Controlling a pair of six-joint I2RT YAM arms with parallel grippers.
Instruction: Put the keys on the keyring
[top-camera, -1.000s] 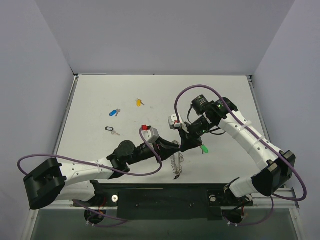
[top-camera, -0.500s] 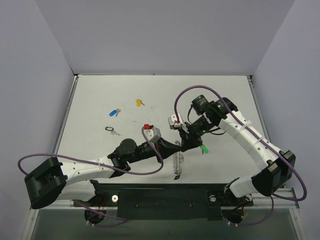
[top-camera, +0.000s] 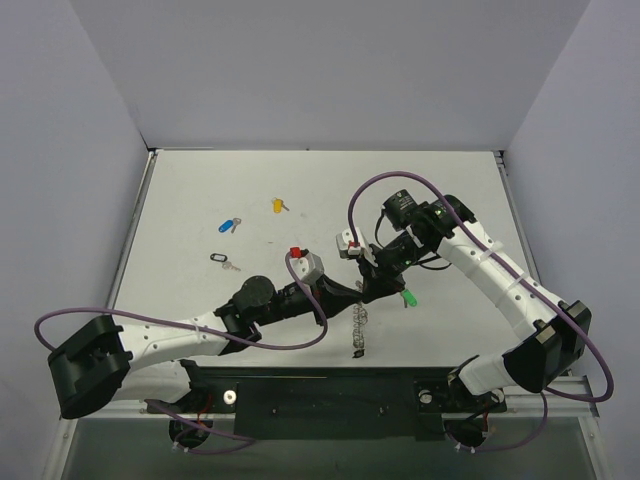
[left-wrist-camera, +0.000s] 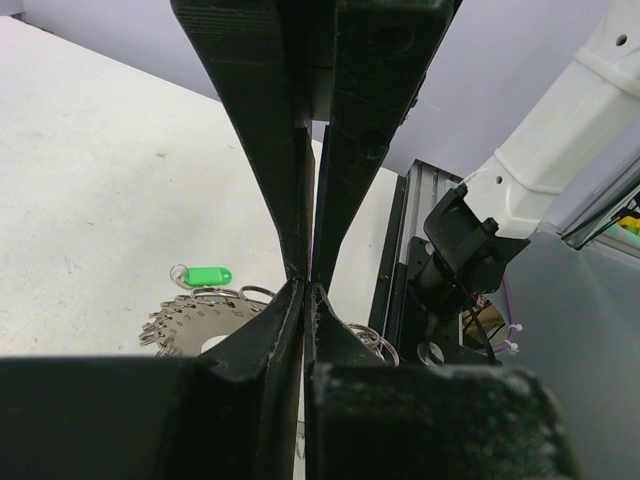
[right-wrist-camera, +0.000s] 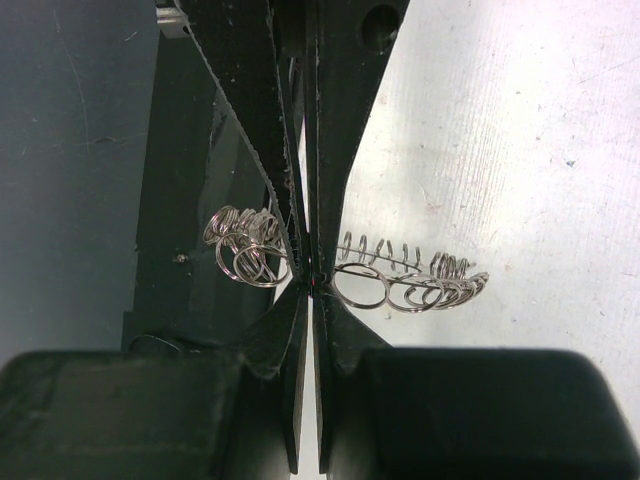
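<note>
keyring (top-camera: 359, 328): it hangs from my right claw above the near middle of the worktop (top-camera: 200, 190), just ahead of my two bases. Its upper rim is up between my two claws.
wire loops (right-wrist-camera: 385, 285): small silvery rings fan out from the keyring's rim on both sides of my right fingertips.
right claw (right-wrist-camera: 310, 278): I have it clamped tight on the keyring's rim, reaching in from the far right.
left claw (left-wrist-camera: 308, 286): I reach in from the left, and the jaws are drawn almost together with only a hairline slit between them. The tips sit at the keyring's rim, but I cannot tell whether they actually pinch it.
green-headed key (top-camera: 408, 298): it lies flat on the worktop just right of the keyring, close by my right claw.
black-headed key (top-camera: 220, 259): it lies well off to the left, beyond my left forearm.
blue-headed key (top-camera: 230, 225): it lies near the black-headed key, a little farther back.
yellow-headed key (top-camera: 279, 205): it lies farther back again, to the right of the blue-headed key and apart from it.
</note>
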